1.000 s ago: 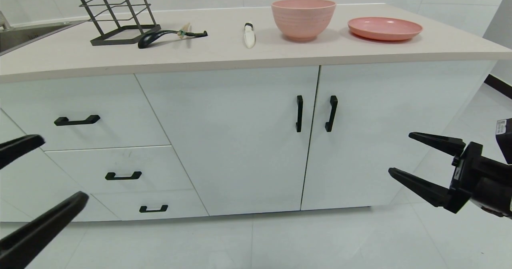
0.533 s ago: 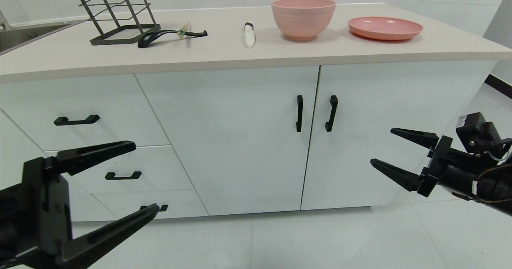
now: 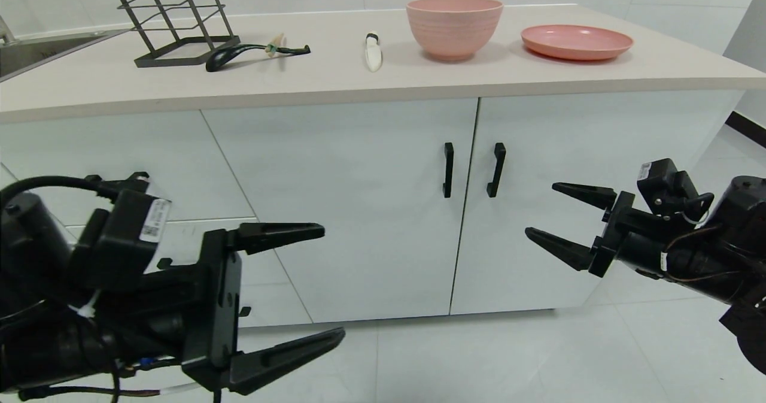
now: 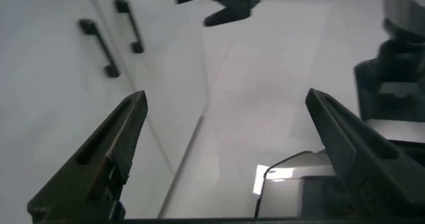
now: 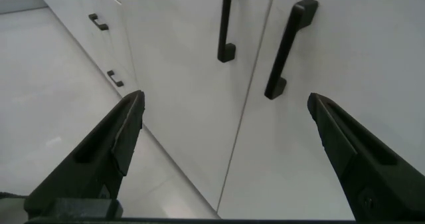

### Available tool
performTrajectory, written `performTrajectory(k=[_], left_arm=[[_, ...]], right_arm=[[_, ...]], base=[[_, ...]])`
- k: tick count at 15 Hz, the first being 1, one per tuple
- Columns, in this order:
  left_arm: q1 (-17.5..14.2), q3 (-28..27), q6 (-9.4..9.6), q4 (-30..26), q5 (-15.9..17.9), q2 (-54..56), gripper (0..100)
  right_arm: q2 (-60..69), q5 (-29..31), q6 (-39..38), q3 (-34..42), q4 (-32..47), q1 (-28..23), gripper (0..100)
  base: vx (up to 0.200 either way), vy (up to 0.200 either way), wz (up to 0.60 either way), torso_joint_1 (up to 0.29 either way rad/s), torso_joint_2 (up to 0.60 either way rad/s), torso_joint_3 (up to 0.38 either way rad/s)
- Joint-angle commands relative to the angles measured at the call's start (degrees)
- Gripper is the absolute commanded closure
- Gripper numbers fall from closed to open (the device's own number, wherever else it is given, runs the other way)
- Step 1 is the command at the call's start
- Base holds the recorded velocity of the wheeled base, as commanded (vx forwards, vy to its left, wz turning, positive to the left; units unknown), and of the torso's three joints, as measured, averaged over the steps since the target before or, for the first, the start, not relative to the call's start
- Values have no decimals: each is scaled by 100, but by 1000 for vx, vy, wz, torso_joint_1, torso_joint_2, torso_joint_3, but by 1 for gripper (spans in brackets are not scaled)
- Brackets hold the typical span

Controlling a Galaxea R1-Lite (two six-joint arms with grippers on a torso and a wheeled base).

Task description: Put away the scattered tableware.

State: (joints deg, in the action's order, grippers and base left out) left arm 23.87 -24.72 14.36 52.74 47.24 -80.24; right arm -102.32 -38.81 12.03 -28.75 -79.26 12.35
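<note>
Pink bowl [image 3: 454, 27] sits on the beige countertop [image 3: 359, 82], with a pink plate [image 3: 576, 41] near its right side, a white utensil [image 3: 373, 52] to its left, and a black spoon [image 3: 251, 54] farther left beside a wire rack [image 3: 173, 23]. Well below the bowl, facing white cabinet doors [image 3: 371, 211], the left gripper [image 3: 333, 281] and right gripper [image 3: 540, 208] hang with jaws wide apart.

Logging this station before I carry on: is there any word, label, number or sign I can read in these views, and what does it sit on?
Too small to read: the white sticker on the camera housing behind the left hand.
Too small to read: the small white label on the housing behind the right hand.
No other text can be made out in these views.
</note>
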Motion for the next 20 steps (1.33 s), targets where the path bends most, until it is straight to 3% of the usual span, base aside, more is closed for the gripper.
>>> performTrajectory(k=[1, 6, 14, 20], left_arm=[[470, -367, -12, 123, 13, -589, 0], [927, -1369, -30, 351, 145, -1627, 0], [1102, -2335, -83, 712, 22, -2804, 0], [1164, -2968, -496, 764, -329, -3235, 0]], right_arm=[[-140, -126, 10, -96, -10, 57, 0], [-693, -355, 36, -755, -19, 57, 0], [-1300, -548, 36, -1502, -63, 57, 0], [-1634, -671, 54, -1915, -98, 75, 0]], base=[[0, 0, 0, 0, 0, 0], [0, 0, 0, 0, 0, 0], [0, 0, 0, 0, 0, 0], [0, 0, 0, 0, 0, 0]])
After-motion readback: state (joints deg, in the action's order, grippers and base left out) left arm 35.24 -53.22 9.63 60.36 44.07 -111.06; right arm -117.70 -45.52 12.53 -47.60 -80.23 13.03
